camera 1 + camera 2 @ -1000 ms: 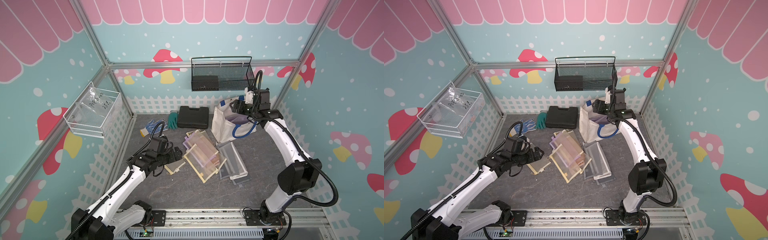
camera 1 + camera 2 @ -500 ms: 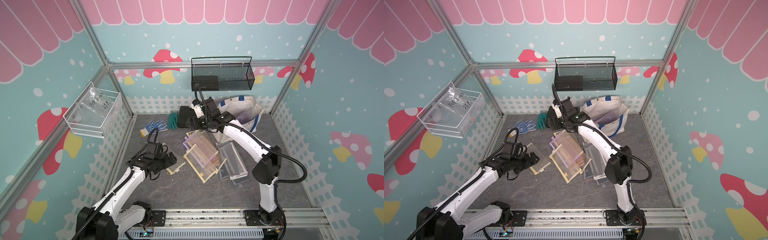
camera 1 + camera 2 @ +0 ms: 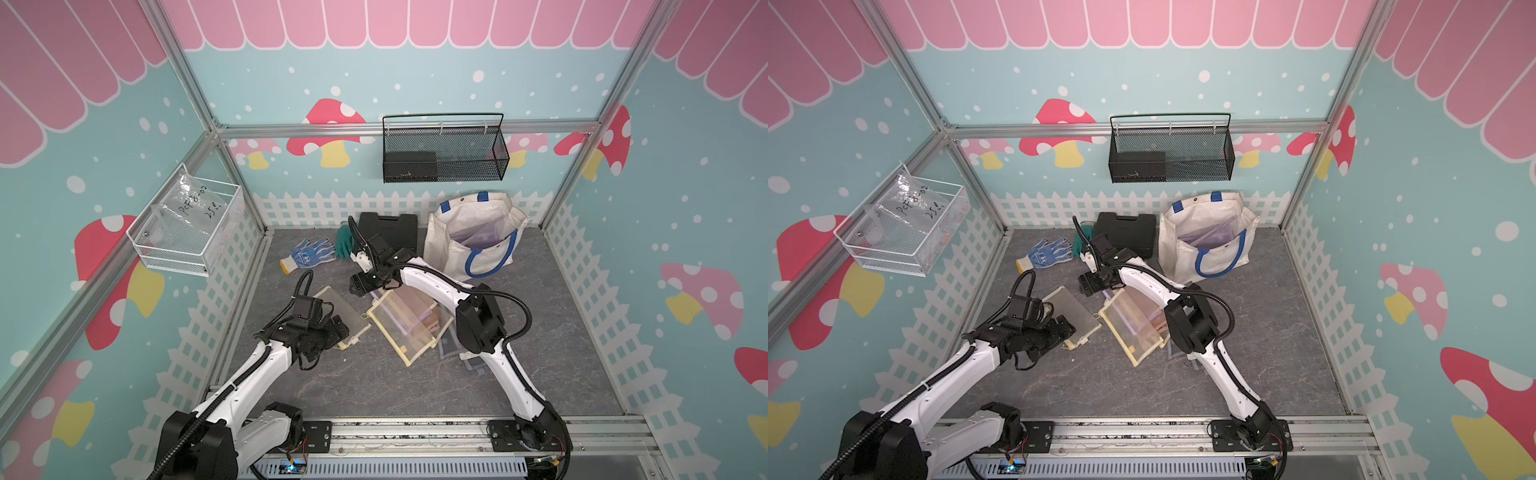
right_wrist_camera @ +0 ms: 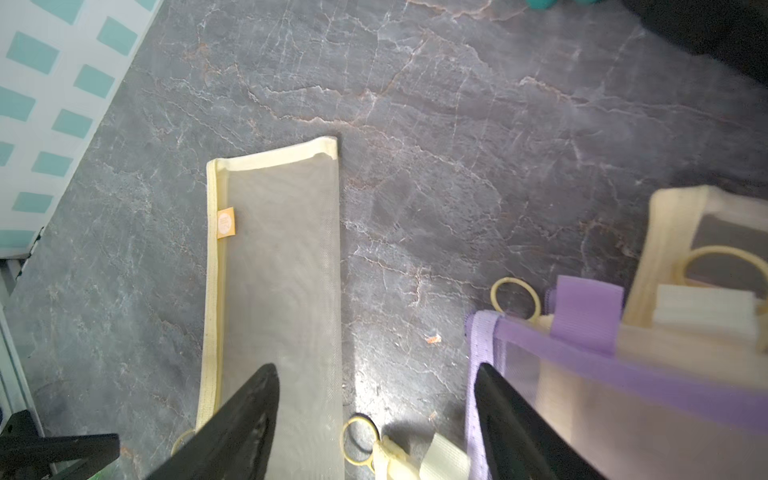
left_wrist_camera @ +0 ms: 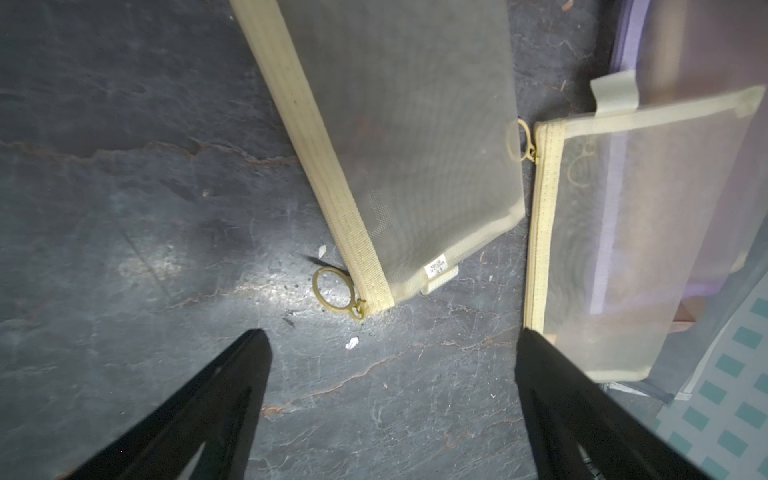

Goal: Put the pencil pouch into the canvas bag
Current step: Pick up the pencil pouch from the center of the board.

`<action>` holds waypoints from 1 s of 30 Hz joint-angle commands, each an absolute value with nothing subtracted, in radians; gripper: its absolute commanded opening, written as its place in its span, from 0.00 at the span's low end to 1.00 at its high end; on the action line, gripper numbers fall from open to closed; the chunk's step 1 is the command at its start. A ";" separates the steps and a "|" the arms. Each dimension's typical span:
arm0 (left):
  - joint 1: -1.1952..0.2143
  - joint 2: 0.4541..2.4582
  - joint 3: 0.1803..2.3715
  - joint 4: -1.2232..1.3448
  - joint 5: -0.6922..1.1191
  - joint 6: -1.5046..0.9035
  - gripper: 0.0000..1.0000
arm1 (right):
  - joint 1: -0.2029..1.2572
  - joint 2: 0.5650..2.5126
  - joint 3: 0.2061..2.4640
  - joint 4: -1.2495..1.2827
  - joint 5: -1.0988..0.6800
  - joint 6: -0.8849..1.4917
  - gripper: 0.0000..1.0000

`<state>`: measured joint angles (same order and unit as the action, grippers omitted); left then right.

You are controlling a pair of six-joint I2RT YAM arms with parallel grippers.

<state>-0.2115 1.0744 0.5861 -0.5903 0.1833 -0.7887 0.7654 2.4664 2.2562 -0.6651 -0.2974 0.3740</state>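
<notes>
White wire basket [image 3: 174,253]: hung on the side wall, 9 o'clock of the floor; holds a clear plastic bag.
Blue glove [image 3: 309,254]: flat at 11 o'clock.
Left gripper [image 3: 345,329]: at 8 o'clock, fingers apart, only bare floor between them [image 5: 390,336]; sits at the near end of the cream pencil pouch.
Cream pencil pouch [image 3: 340,307]: flat on the floor just left of centre, alone, ring pull at its near corner; outside the canvas bag.
Green glove [image 3: 341,245]: beside the blue one, toward 12 o'clock.
Right gripper [image 3: 356,289]: near centre, fingers spread, nothing held [image 4: 376,370]; between the cream pencil pouch and the pouch pile.
Black case [image 3: 395,228]: against the back fence, 12 o'clock.
Pouch pile [image 3: 407,328]: overlapping cream and purple pouches, centre.
Black mesh basket [image 3: 457,166]: on the back wall.
Canvas bag [image 3: 449,245]: upright at 1 o'clock, mouth open, purple pouch [image 3: 482,237] inside.
</notes>
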 commanded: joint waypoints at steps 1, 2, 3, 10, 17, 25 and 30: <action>-0.173 1.060 0.539 -0.530 0.198 -0.835 0.89 | 0.771 2.511 2.288 -0.625 -0.399 0.394 0.73; -0.158 1.062 0.525 -0.512 0.208 -0.835 0.88 | 0.773 2.523 2.287 -0.617 -0.412 0.403 0.73; -0.145 1.066 0.517 -0.494 0.211 -0.832 0.88 | 0.775 2.536 2.288 -0.612 -0.424 0.410 0.72; -0.103 1.165 0.485 -0.334 0.251 -0.831 0.86 | 0.785 2.579 2.276 -0.590 -0.474 0.430 0.66; -0.097 1.318 0.458 -0.113 0.293 -0.908 0.77 | 0.794 2.593 2.215 -0.562 -0.545 0.456 0.60; -0.098 1.419 0.437 0.062 0.317 -0.965 0.52 | 0.797 2.538 2.064 -0.455 -0.633 0.513 0.51; -0.099 1.405 0.436 0.069 0.311 -0.965 0.32 | 0.795 2.503 2.025 -0.413 -0.666 0.544 0.41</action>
